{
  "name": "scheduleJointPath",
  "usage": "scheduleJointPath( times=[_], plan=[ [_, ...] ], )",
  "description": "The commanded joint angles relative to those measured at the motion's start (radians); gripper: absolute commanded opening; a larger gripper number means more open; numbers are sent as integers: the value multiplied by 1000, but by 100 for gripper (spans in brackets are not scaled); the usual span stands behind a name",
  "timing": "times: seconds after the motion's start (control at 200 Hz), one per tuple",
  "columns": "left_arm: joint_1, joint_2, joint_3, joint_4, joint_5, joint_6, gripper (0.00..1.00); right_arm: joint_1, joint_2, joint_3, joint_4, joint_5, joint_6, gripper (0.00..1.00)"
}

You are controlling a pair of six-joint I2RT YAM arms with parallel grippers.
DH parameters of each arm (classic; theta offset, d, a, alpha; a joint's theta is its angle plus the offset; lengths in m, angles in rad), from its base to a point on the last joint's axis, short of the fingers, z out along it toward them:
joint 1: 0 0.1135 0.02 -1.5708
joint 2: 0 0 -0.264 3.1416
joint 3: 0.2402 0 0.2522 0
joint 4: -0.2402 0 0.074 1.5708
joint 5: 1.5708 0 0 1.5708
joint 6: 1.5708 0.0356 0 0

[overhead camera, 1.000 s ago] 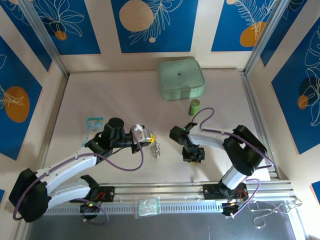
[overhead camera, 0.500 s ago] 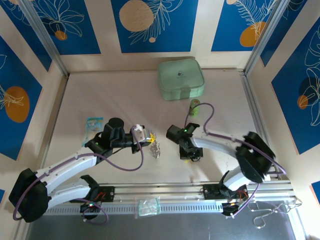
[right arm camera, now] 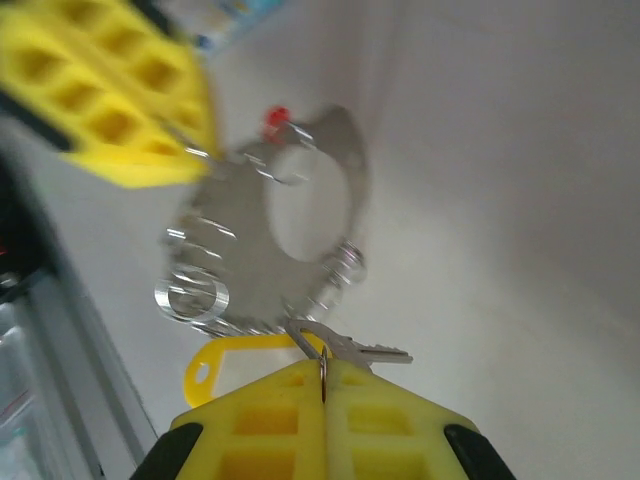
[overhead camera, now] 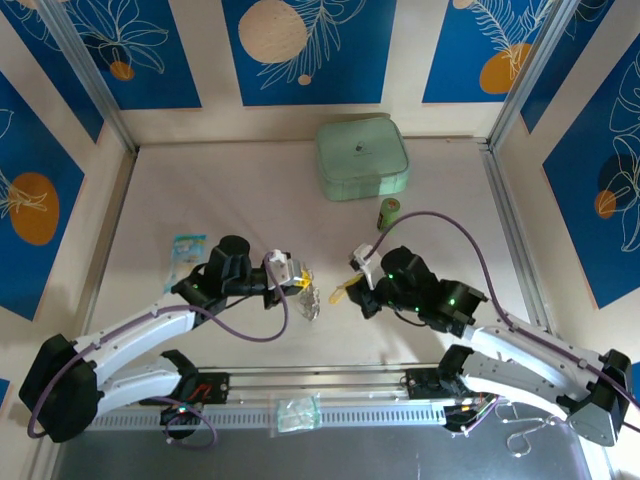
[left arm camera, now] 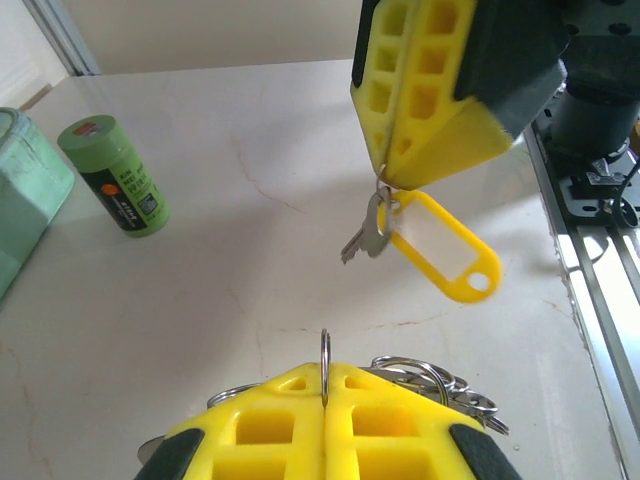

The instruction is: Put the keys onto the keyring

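The left hand (left arm camera: 323, 385) is clenched on the keyring (left arm camera: 425, 378), whose silvery loops bunch beside its fingers, near the middle of the table (overhead camera: 230, 190). The right hand (right arm camera: 322, 388) — also clamped tight — pinches the yellow key (left arm camera: 372, 225) by its small ring, near the keyring but apart.

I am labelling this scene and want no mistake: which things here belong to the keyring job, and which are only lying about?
For the job: yellow key, shut in the right gripper; keyring, shut in the left gripper; red key at its rim, blurred.
Lying about: green case; green cylinder; blue packet; clear bag.
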Motion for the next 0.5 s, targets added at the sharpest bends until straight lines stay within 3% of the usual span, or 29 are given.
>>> scheduleJointPath(
  times=[0.0, 0.155, 0.23, 0.28, 0.37, 0.495],
  plan=[
    [-13, 2, 31, 0, 59, -8, 0, -6, -21, -23, 200, -183, -263, 0],
    [-12, 0, 30, -1, 75, -3, 0, -14, -8, -13, 191, -173, -281, 0],
    [-13, -1, 29, -6, 64, 2, 0, -12, 8, -9, 158, -70, -200, 0],
    [-13, -1, 32, -12, 44, 7, 0, -12, 22, -3, 106, 63, -92, 0],
    [-12, 0, 35, -22, 16, 13, 0, -15, 62, 24, -91, 272, 257, 0],
    [-13, 8, 39, -19, 20, 12, 0, -13, 132, 16, -292, 267, 574, 0]
  ],
)
